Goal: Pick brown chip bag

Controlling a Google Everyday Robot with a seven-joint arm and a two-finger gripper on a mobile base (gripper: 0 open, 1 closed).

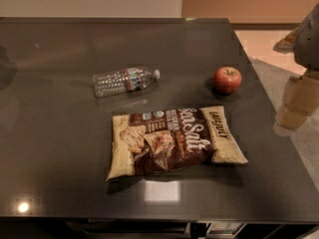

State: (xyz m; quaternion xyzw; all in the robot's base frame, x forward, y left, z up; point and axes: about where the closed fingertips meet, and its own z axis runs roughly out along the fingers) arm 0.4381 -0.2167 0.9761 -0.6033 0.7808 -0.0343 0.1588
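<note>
**Brown chip bag** [174, 141]: laid flat at the front middle of the counter [50, 148], print upward, nothing resting on it. It is judged open to a grasp from above.

**Water bottle** [124, 80]: laid on its side behind the bag, apart from it.

**Apple** [228, 79]: set at the right rear, apart from the bag.

**Gripper** [295, 102]: held off the counter's right edge, well apart from the bag. No item is seen in it. It is spread fully open.
</note>
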